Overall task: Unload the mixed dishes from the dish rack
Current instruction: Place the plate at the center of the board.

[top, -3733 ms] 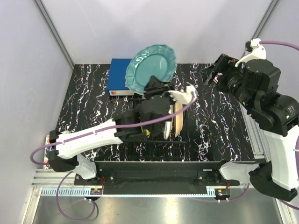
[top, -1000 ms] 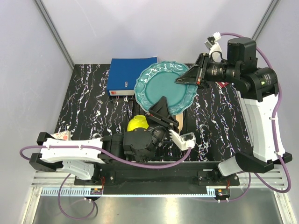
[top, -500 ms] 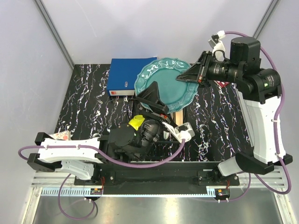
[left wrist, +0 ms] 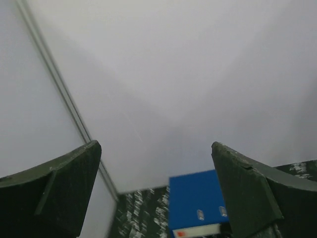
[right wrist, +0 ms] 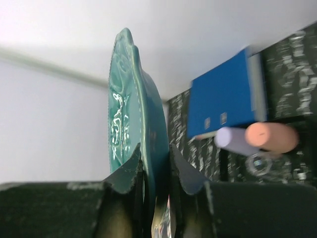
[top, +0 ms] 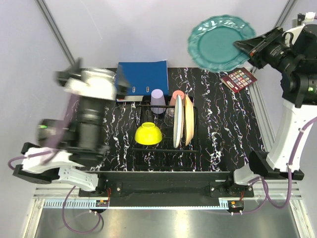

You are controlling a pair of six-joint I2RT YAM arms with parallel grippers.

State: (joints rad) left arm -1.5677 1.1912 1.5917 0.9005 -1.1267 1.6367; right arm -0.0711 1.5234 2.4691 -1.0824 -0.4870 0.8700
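The teal plate [top: 218, 43] hangs in the air at the back right, above the table, with my right gripper [top: 243, 47] shut on its rim. In the right wrist view the plate [right wrist: 133, 99] stands edge-on between the pinching fingers of the right gripper [right wrist: 154, 158]. The dish rack [top: 166, 150] holds a yellow bowl [top: 147, 133], a lilac cup [top: 158, 100], a salmon-pink cup [top: 177, 97], a white plate [top: 178, 121] and a peach plate [top: 188, 119], both upright. My left gripper [top: 94, 74] is raised at the left, blurred, and is open and empty [left wrist: 156, 188].
A blue binder [top: 141, 77] lies behind the rack, also seen in the left wrist view [left wrist: 198, 198]. A small colourful card [top: 240, 79] lies at the back right under the plate. Grey walls and metal posts close in the table.
My right arm has carried the teal plate up and to the right, away from the rack. My left gripper has opened, and the arm has swung back to the left.
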